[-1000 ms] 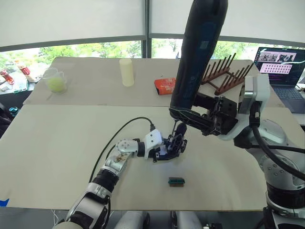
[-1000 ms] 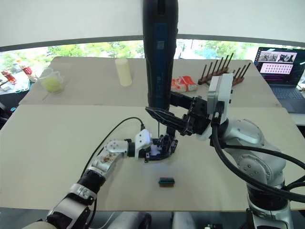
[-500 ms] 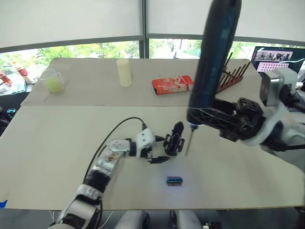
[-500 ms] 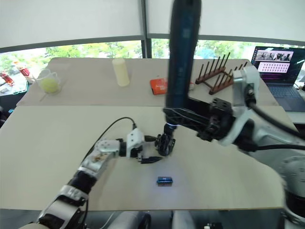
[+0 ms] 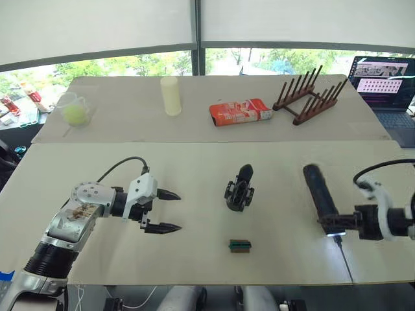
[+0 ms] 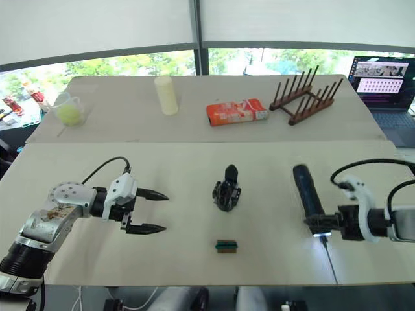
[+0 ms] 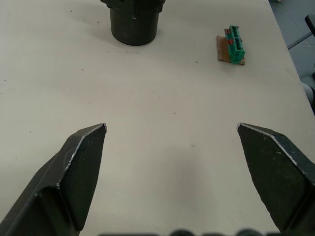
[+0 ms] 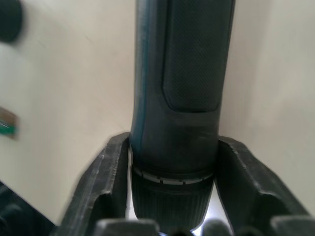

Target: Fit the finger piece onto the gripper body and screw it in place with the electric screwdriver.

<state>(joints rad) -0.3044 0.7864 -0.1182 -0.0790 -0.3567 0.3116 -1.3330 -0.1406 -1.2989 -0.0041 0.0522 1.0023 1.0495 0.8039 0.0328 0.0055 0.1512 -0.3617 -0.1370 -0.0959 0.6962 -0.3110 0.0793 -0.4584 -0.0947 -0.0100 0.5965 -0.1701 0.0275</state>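
Since a second ago the electric screwdriver (image 5: 320,197) has come down from standing upright over the middle of the desk (image 5: 194,155) and now hangs tilted low over the desk's right side, its thin bit pointing toward the near edge and a small light glowing at its tip end. The right gripper (image 8: 172,196) has moved out with it and has its jaws closed around the tool's collar, one black finger pressed against each side. The left gripper (image 5: 167,210) has drawn back from the gripper body (image 5: 239,190) toward the left; its jaws are spread wide with nothing between them, hovering over bare desk.

That gripper body stands alone near the middle of the desk, its pointed black finger sticking up, well apart from both arms. A small green-and-brown block (image 5: 239,245) lies nearer the front edge, just in front of it. On the far part of the desk sit a pale cylinder (image 5: 171,96), a red packet (image 5: 239,111), a wooden rack (image 5: 308,98) and a clear cup (image 5: 74,107).
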